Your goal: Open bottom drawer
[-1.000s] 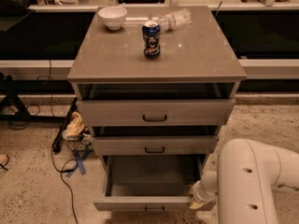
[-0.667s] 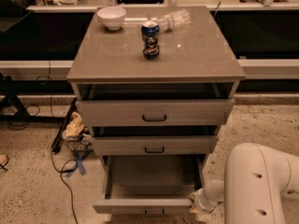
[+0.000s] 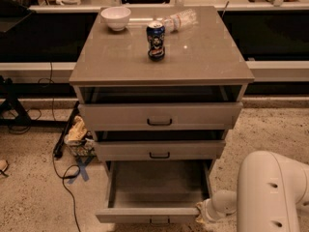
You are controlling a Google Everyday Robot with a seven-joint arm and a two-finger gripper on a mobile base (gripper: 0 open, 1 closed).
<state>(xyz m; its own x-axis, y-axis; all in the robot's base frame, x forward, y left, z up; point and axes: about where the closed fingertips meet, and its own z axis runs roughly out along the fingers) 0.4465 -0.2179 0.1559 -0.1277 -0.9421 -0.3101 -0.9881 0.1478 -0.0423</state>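
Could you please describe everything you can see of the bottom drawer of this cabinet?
The lowest grey-beige cabinet drawer is pulled well out, level and straight. Its flat front panel carries a small dark bar handle at its middle, and nothing shows inside its grey tray. The robot's gripper sits at the panel's right end; whether they touch is unclear.

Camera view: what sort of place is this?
Likely a lab or workshop: a drawer cabinet on a speckled floor, loose cables beside it, long benches behind. The gripper sits low at a front corner of the open bottom drawer.
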